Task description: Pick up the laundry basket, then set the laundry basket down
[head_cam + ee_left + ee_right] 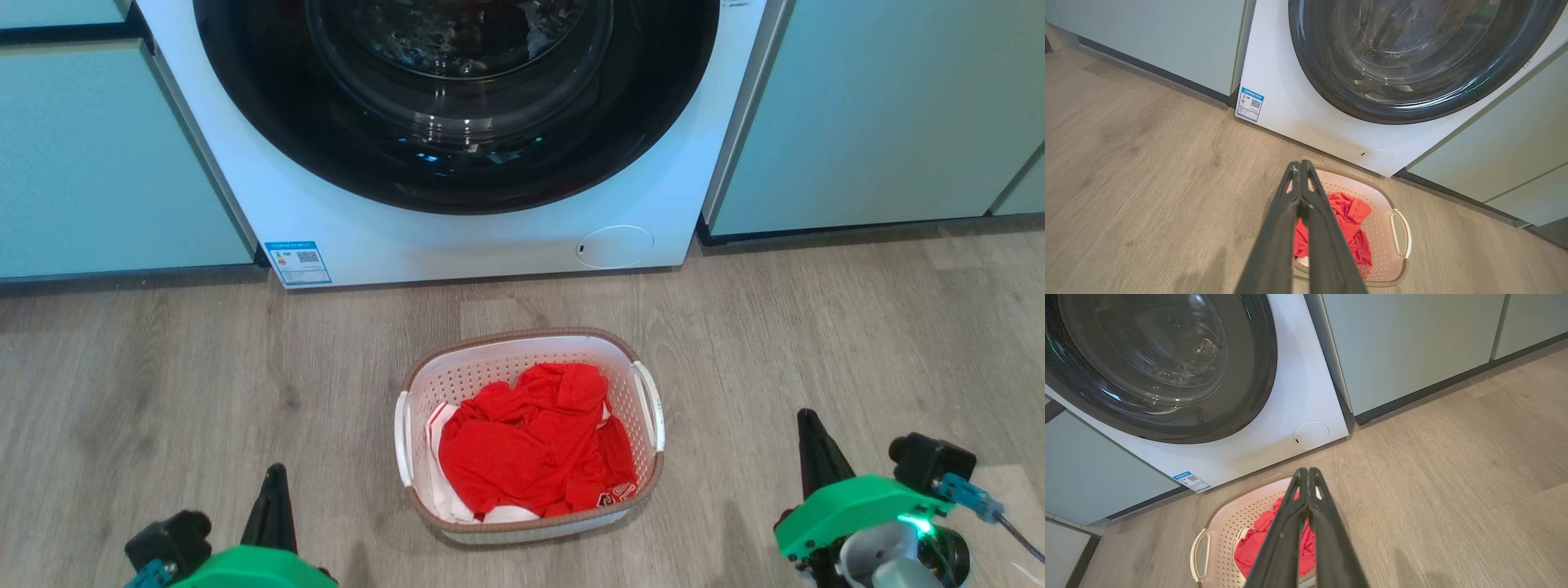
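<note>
Laundry basket (pixel 482 376): sat on wood floor (pixel 163 367), just in front of washer (pixel 490 237); red garment (pixel 539 441) inside. L gripper (pixel 276 475): fingers pressed together, nothing held, apart from basket on its left. R gripper (pixel 810 425): likewise closed & empty, apart on its right.

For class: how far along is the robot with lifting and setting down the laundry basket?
Done: seemingly nothing; the laundry basket sits on the floor, red clothes inside. In hand: nothing; left gripper and right gripper are shut, apart from it. Left: grasp, lift, set down.
</note>
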